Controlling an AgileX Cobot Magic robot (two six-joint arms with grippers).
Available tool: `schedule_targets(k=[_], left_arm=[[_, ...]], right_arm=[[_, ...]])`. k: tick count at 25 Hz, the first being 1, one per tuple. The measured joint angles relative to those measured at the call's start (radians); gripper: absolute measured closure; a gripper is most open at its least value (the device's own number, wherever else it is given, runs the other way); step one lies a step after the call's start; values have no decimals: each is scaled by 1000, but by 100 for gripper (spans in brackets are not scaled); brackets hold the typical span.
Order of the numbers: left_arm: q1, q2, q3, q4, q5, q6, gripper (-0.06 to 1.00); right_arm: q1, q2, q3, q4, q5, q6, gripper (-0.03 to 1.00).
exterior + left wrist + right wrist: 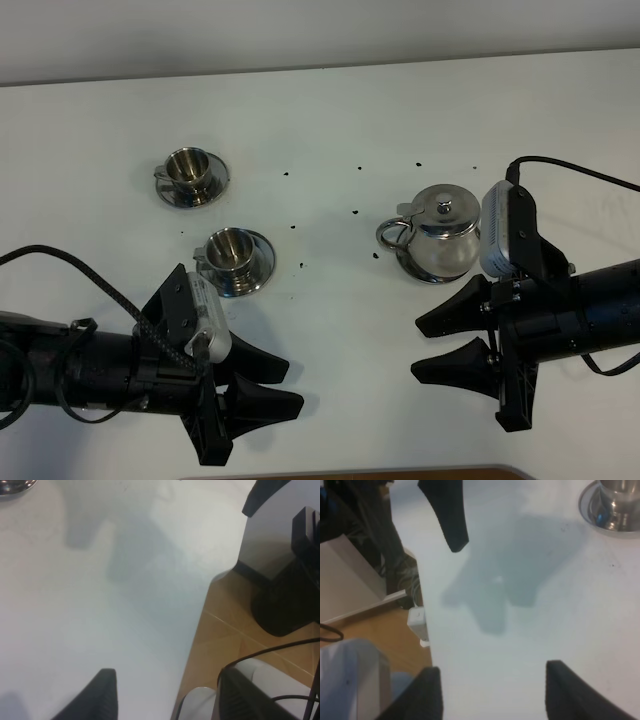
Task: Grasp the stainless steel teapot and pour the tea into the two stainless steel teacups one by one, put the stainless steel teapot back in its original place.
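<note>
The stainless steel teapot (437, 233) stands upright with its lid on at the right middle of the white table, handle to the left. The two stainless steel teacups sit on saucers at the left, one further back (190, 172) and one nearer (233, 255); the nearer one also shows in the right wrist view (615, 505). No tea is visible. My left gripper (290, 388) (167, 680) is open and empty near the front edge. My right gripper (417, 348) (492, 672) is open and empty, below the teapot and apart from it.
Small dark specks (355, 212) dot the table between the cups and the teapot. The table's front edge (200, 615) lies close under both grippers, with wooden floor beyond. A sliver of steel rim (15, 485) shows in the left wrist view; I cannot tell whose.
</note>
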Motion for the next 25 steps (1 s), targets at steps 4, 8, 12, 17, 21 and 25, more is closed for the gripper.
schedule_targets(k=[4,8,12,17,21,25], left_arm=[[0,0,0,0,0,0,43],[0,0,0,0,0,0,43],[0,0,0,0,0,1,43],[0,0,0,0,0,2,43],[0,0,0,-20,1,2,43],[0,0,-8,-43,4,-3,43]], right_arm=[[0,0,0,0,0,0,51],[0,0,0,1,0,0,51],[0,0,0,1,-1,0,51],[0,0,0,7,-1,0,51],[0,0,0,22,-1,0,51],[0,0,0,26,-1,0,51]])
